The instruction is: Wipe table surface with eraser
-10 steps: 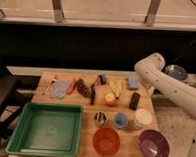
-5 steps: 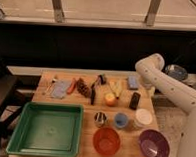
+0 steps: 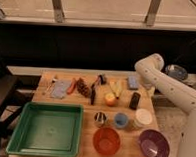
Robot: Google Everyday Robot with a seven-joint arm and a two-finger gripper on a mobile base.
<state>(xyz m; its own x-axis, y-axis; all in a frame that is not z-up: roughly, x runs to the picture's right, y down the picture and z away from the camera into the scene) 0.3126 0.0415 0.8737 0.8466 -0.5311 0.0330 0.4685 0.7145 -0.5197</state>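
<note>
The eraser [image 3: 134, 100] is a small black block lying on the light wooden table surface [image 3: 84, 110], right of the middle. My white arm bends over the table's far right corner. My gripper [image 3: 145, 85] is at the arm's lower end, next to a blue-grey block [image 3: 133, 82] and a little behind the eraser. It is apart from the eraser.
A green tray [image 3: 17, 138] fills the front left. An orange bowl [image 3: 106, 140], a purple bowl [image 3: 153, 145], a white cup [image 3: 143, 117], a blue cup [image 3: 120, 119] and a small metal cup [image 3: 100, 118] stand in front. A black-handled tool [image 3: 94, 92], fruit [image 3: 110, 99] and a cloth [image 3: 61, 88] lie behind.
The arm has barely moved. Nothing on the table has shifted.
</note>
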